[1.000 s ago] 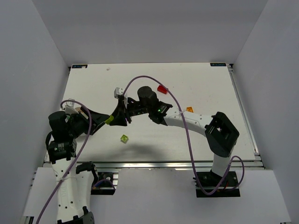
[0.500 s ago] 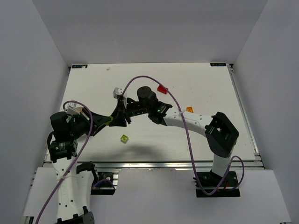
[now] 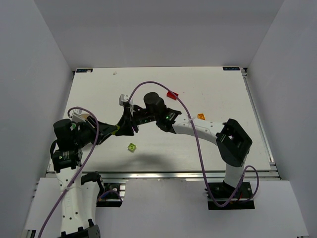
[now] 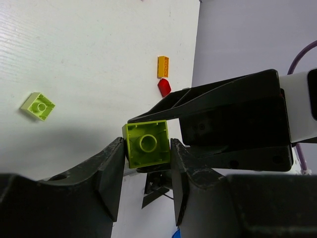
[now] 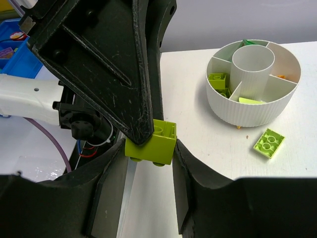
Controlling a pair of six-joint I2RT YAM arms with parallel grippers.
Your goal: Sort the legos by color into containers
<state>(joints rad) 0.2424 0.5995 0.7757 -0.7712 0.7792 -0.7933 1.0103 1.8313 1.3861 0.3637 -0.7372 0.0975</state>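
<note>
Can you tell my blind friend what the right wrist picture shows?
A lime green brick is pinched in the right gripper, with the left gripper touching it from above. A round white dish stands nearby, another lime brick beside it.

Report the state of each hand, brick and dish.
Left hand: shut on the square lime green plastic brick.
Right hand: shut on the same brick.
Round white divided plastic dish: upright, lime green bricks inside.
Flat lime green plastic brick: loose on the white table beside the dish.
Red plastic brick: loose on table.
Orange plastic brick: loose on table.
</note>
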